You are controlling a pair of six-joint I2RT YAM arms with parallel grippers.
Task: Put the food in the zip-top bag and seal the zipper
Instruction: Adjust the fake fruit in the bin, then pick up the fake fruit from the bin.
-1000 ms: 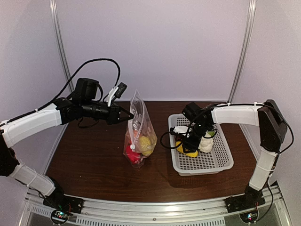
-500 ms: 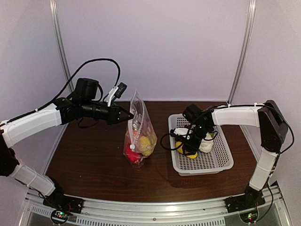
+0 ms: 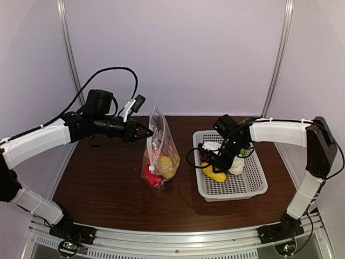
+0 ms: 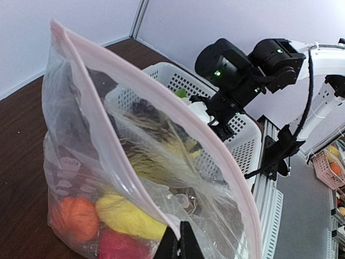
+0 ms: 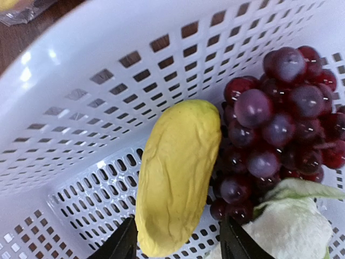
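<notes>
**Closing on the banana**

Nearest, at the right wrist: right gripper [image 5: 178,240] down in the basket [image 5: 108,81], jaws astride the banana [image 5: 178,172] — narrower than a second ago, yet not seen to touch it on either side. Released for now, closing, nothing held. Just past the banana and touching it, grapes [image 5: 275,113]; beside those, cauliflower [image 5: 291,226]. All three not yet bagged.

Further off across the table [image 3: 108,183], well apart from the basket: bag [image 4: 108,162] upright, zipper [image 4: 135,67] at the top unsealed. Inside already, orange fruit [image 4: 75,216], yellow piece [image 4: 126,216] and red piece [image 4: 116,245] at the bottom. Kept up by the left gripper [image 4: 179,243], clenched on the bag's upper edge, in the same place as a second ago.

Reads as the start of the next pick. Calls for a firm pinch across the banana, then a lift clear of the basket wall. Risk, as a judgement — smooth rounded plastic slipping out, or grapes dragged along.
</notes>
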